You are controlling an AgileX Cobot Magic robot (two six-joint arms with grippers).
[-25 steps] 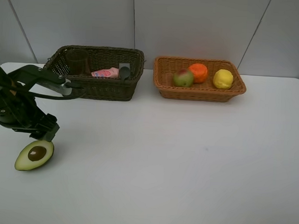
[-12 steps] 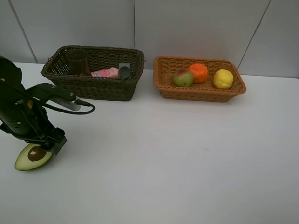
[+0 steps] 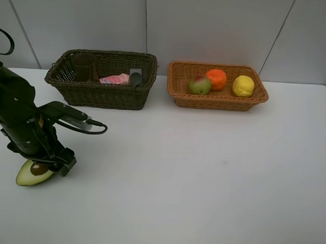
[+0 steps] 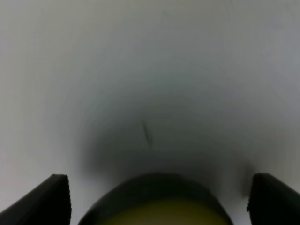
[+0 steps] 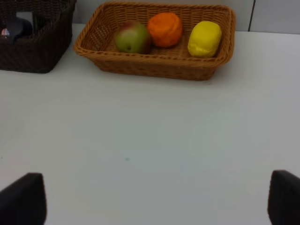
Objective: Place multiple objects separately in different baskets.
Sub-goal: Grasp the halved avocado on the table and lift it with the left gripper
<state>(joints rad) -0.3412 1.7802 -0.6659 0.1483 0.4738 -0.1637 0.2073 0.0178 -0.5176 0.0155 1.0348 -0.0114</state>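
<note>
The halved avocado (image 3: 31,173) lies cut face up at about 8 o'clock on the white worktop (image 3: 204,171), its far end and part of its brown pit hidden under the left claw (image 3: 53,163), whose black fingers (image 4: 51,199) stand wide apart on either side of the blurred, cropped fruit in the wrist view. At 11 o'clock the deep dark wicker basket (image 3: 107,96) holds a pink bottle (image 3: 115,79), a murky cup (image 3: 85,67) and a dark item too dim to name. At 1 o'clock the shallow orange-tan woven basket (image 3: 217,101) carries a red-green fruit (image 3: 199,85), a dimpled orange (image 3: 216,79) and a lemon (image 3: 243,85), while the right claw (image 5: 150,206), out of the high view, shows only two black tips spread wide.
</note>
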